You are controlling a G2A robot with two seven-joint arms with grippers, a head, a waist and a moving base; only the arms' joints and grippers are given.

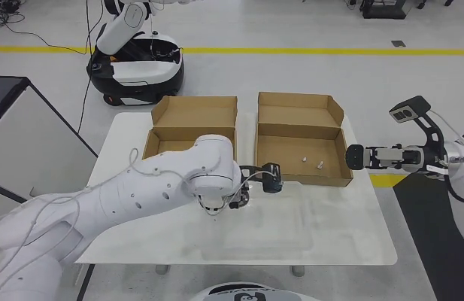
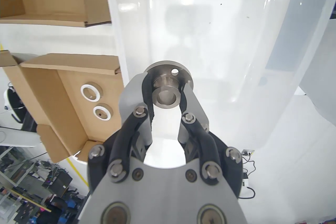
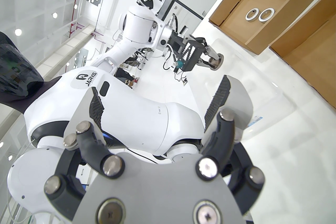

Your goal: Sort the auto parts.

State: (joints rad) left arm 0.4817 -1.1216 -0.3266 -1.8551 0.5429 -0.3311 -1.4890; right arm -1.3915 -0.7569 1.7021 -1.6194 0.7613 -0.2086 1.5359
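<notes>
**Operator:** What has the left claw (image 2: pixel 166 83) got?

**Spotter:** Your left claw is closed most of the way on a steel flanged bushing (image 2: pixel 164 66). The pads pinch the narrow hub, and the wide flange faces away from the wrist. I'd judge you grip it that way so the flange can be set down flat. You have it lifted off the table (image 1: pixel 322 226), just in front of the gap between the two boxes.

**Operator:** Why there?

**Spotter:** The left-hand box holds the white rings (image 2: pixel 90 92), lying flat side by side on its floor. If sorting means like with like, your bushing probably belongs in the right-hand box beside it. You'd then swing forward and to the right. That's my reading, not something shown.

**Operator:** And the other arm?

**Spotter:** Your right claw (image 3: pixel 158 89) is spread wide with nothing between its pads. It sits out past the table's side, close beside the right-hand box, likely so it doesn't cross your left arm.

**Operator:** Count for me.

**Spotter:** One bushing, two rings, and two boxes, each with its lid flap folded back. Your left arm covers part of the left-hand box in the top view, so I can't vouch for its whole floor.
</notes>
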